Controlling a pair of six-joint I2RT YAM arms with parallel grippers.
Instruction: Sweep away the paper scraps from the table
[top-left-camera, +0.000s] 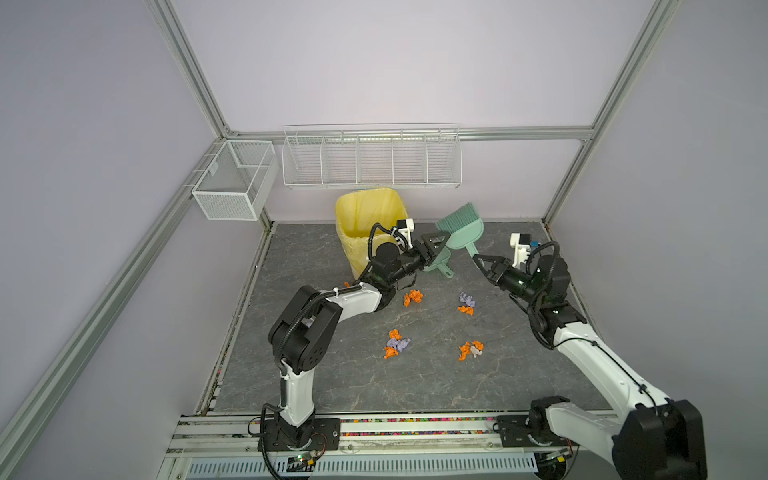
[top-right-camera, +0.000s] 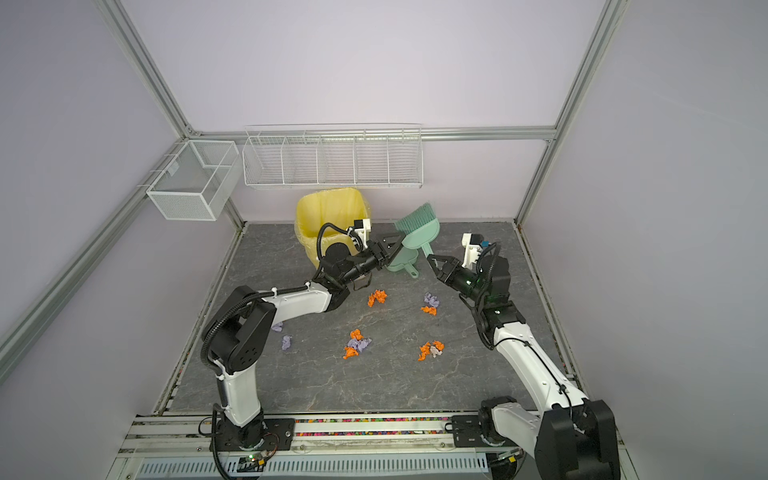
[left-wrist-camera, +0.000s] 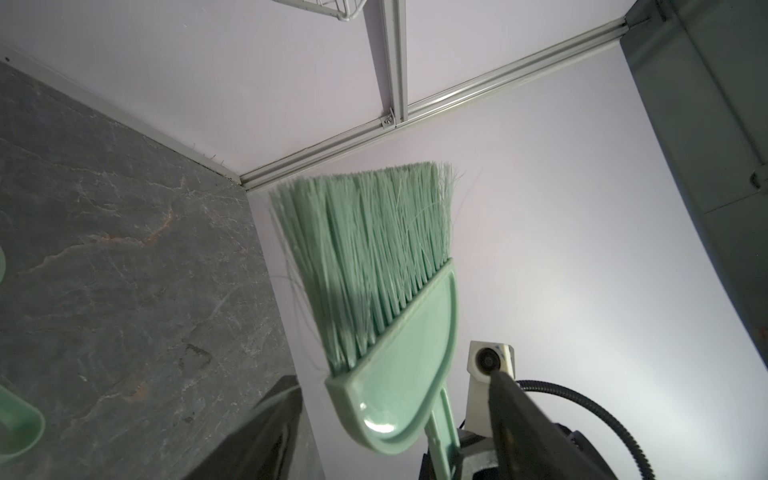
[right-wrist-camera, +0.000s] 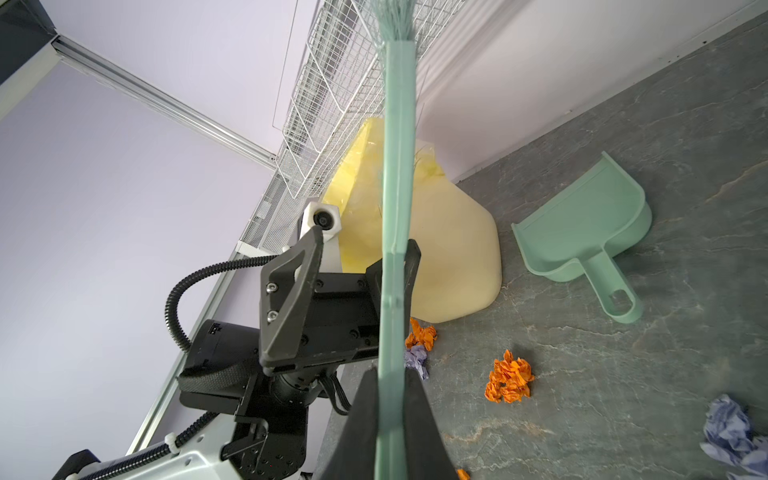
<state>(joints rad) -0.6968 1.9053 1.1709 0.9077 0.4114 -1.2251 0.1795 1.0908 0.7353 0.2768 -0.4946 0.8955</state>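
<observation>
We see the right gripper (top-left-camera: 478, 262) clamped on the brush (top-left-camera: 464, 232) at the lower end of its handle. The mint-green brush is held up off the table (top-left-camera: 332, 374), bristles pointing up toward the back wall. The left gripper (top-left-camera: 439, 248) hovers just beside the brush head with its jaws apart. In the left wrist view the handle runs between the two fingers, with space on either side. The dustpan (right-wrist-camera: 582, 232) lies on the table below the left gripper, near the yellow-lined bin (top-left-camera: 361, 216). The paper scraps (top-left-camera: 412, 297) lie on the table in loose clusters — an orange one near the left forearm, lilac with orange nearer the right arm, and two mixed clumps further toward the front. In a top view, lilac wads (top-right-camera: 286, 343) sit beside the left arm's elbow.
</observation>
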